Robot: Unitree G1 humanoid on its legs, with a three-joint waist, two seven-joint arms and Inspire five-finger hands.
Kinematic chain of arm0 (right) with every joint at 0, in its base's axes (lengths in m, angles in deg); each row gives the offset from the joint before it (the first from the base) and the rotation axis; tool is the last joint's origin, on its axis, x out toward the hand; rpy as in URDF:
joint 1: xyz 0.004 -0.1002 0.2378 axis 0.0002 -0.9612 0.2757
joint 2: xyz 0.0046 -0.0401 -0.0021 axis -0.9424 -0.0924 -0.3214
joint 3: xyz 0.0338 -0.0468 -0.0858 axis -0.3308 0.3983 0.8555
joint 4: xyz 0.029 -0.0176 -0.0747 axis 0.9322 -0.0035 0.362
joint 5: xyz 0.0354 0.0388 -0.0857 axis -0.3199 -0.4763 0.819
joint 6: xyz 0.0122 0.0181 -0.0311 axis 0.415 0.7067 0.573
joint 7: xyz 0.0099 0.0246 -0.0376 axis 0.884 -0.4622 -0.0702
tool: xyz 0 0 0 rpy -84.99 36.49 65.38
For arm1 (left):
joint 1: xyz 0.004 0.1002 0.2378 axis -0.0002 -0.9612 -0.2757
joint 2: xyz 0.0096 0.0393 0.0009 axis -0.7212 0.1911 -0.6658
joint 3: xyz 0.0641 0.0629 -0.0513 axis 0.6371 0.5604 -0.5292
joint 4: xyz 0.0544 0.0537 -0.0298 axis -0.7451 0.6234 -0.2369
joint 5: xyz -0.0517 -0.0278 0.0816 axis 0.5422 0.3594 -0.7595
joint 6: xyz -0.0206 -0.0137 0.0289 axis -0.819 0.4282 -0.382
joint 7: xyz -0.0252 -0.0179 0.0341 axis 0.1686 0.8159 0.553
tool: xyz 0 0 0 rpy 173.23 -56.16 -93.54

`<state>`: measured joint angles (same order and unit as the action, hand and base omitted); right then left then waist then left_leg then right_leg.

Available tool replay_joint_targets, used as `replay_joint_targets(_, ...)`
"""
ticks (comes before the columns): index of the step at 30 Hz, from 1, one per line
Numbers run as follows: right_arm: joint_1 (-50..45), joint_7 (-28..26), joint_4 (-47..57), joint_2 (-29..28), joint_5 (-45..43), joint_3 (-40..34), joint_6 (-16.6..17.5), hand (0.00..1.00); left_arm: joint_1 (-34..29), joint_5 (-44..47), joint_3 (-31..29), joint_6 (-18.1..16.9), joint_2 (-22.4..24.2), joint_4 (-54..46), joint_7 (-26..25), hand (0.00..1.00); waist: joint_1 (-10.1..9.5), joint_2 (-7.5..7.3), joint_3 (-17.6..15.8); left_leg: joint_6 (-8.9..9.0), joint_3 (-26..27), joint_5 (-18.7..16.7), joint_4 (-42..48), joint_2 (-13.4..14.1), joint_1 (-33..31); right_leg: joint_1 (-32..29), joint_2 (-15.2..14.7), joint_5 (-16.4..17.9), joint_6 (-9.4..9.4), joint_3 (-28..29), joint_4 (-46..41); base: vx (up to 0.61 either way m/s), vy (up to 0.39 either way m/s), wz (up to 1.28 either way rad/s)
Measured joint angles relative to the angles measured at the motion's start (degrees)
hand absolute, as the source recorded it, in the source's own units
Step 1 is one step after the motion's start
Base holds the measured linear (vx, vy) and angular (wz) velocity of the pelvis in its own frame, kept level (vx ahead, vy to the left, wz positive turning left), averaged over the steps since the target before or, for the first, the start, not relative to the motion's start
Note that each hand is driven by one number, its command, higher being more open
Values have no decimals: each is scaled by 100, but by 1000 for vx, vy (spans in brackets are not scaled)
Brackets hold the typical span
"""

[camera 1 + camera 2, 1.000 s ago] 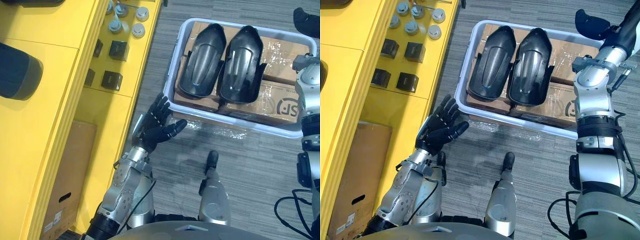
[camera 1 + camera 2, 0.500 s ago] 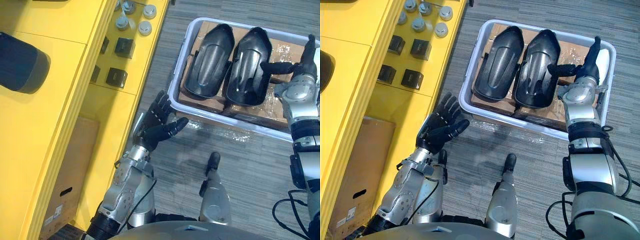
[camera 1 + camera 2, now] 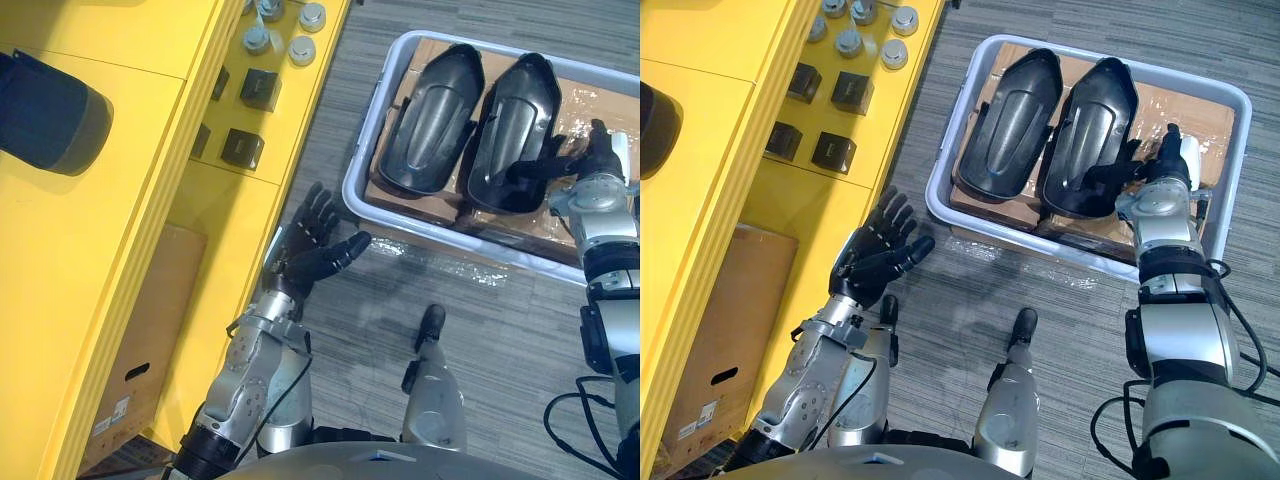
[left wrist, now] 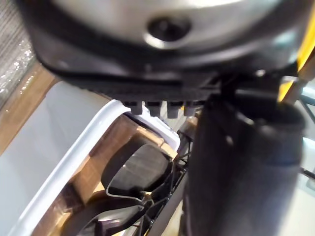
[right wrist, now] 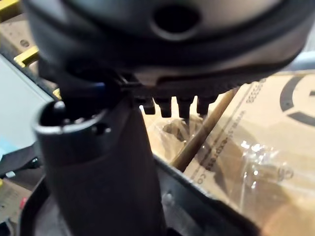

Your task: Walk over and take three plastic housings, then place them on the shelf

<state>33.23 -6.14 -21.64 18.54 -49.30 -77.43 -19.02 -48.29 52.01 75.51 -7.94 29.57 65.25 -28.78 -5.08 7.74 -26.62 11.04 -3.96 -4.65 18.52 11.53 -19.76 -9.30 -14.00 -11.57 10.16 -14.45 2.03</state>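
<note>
While our left robot hand (image 3: 305,250) and right robot hand (image 3: 592,160) spread loose, we see two glossy black housings (image 3: 430,120) lying lengthwise near-to-far.

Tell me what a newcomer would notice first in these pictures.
Two glossy black plastic housings lie side by side on cardboard boxes in a pale tub on the floor, ahead and to the right. The right robot hand is at the right one's edge, while the left robot hand hangs open beside the tub's near corner. A bright yellow shelf runs along the left.
</note>
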Motion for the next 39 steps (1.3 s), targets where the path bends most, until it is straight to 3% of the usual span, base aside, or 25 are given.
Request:
replay_joint_targets(6, 37, -156, -16, 171, 885, 431, -360, 0, -7, 0, 13, 0, -19, 0, -14, 100, -17, -1, 0, 16, -22, 150, -185, 5, 30, -74, 1, 26, -36, -26, -73, 1, 1, 2)
replay_joint_targets(15, -22, -2, -20, -7, 1075, 517, -865, 0, -71, 16, 1, 1, -96, -87, -17, 100, -21, -14, -8, 35, -42, 322, -421, 14, 141, -49, 7, 31, -47, -63, -83, 2, 4, 1)
replay_joint_targets(24, -850, 460, 972, -15, 1097, -451, -1271, 0, -442, 15, -284, 16, -177, -909, -7, 100, 50, -108, -30, 58, 185, 460, -865, 67, 635, 106, 22, 49, -75, 74, -68, 13, -2, -9)
replay_joint_targets(27, -1377, 675, 1681, -198, 1114, -793, -1298, 0, -454, 14, -383, 33, -190, -1008, 16, 100, 102, -213, 35, 71, 327, 486, -1054, 127, 894, 235, 79, 50, -77, 144, 37, 18, -14, -18)
replay_joint_targets(29, -1773, 924, 2241, -562, 1288, -990, -1290, 0, -484, 8, -387, 130, -195, -1008, 64, 100, 183, -339, 233, 85, 449, 518, -1225, 159, 1052, 256, 116, 42, -77, 225, 110, 45, -13, -22)
replay_joint_targets(33, -2388, 1269, 3171, -905, 1745, -1060, -1074, 0, -539, -47, -359, 422, -165, -1008, 209, 100, 231, -400, 489, 103, 682, 598, -1590, 168, 1502, 391, 114, 42, -75, 249, 115, 73, 3, -22)
replay_joint_targets(38, -2900, 1548, 3965, -1128, 2381, -1016, -284, 0, -482, -344, -295, 930, -157, -998, 294, 100, 256, -430, 995, 99, 922, 628, -1883, 167, 1867, 479, 114, 45, -72, 228, 129, 34, 0, -17)
replay_joint_targets(39, -2962, 1627, 4032, -1177, 2518, -949, -41, 0, -435, -409, -229, 1165, -163, -970, 305, 100, 289, -476, 1129, 103, 949, 620, -1892, 167, 1931, 557, 120, 45, -71, 226, 187, 10, -9, -7)
